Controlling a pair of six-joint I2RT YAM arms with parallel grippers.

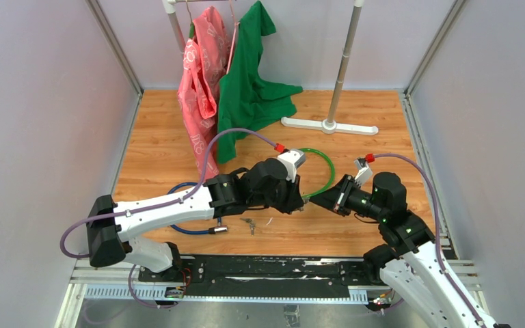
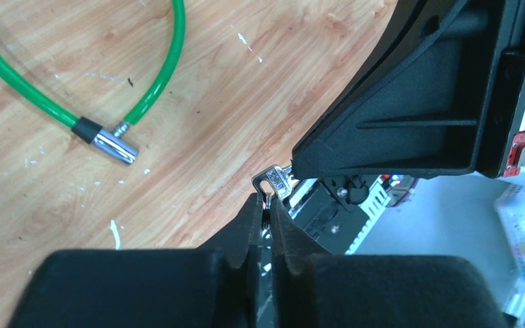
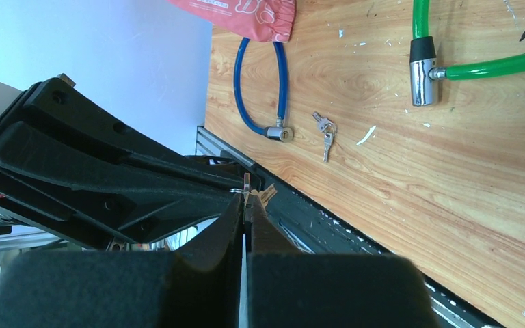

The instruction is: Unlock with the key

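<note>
Above the worktop (image 1: 157, 154), near its front middle: your two tools meet tip to tip, clear of the wood.
Left tool (image 1: 301, 200): its fingers (image 2: 249, 225) are pressed together, pinching the key ring (image 2: 265, 199) in the left wrist view.
Right tool (image 1: 313, 198): its fingers (image 3: 263, 225) are pressed together too, pinching the silver key (image 2: 278, 182). The key's blade goes out of sight under this tool's tip.
Silver key: held in the air between both tools, its head just above your left fingertips. In the right wrist view only a sliver shows.
Green cable lock (image 1: 323, 166): lies flat on the worktop beyond the tools. Its chrome head (image 3: 422, 80) rests on the wood, with the cable joined at its side.
Blue cable lock (image 3: 263, 82): lies on the worktop beside your left arm, its small lock end towards the front edge.
Spare keys (image 3: 325, 128): a small bunch lies on the wood just beside the blue lock's end, touching neither tool.
Back of the cell: a red garment (image 1: 202, 75) and a green garment (image 1: 249, 82) hang from a white rack (image 1: 342, 68), their hems on the worktop.
</note>
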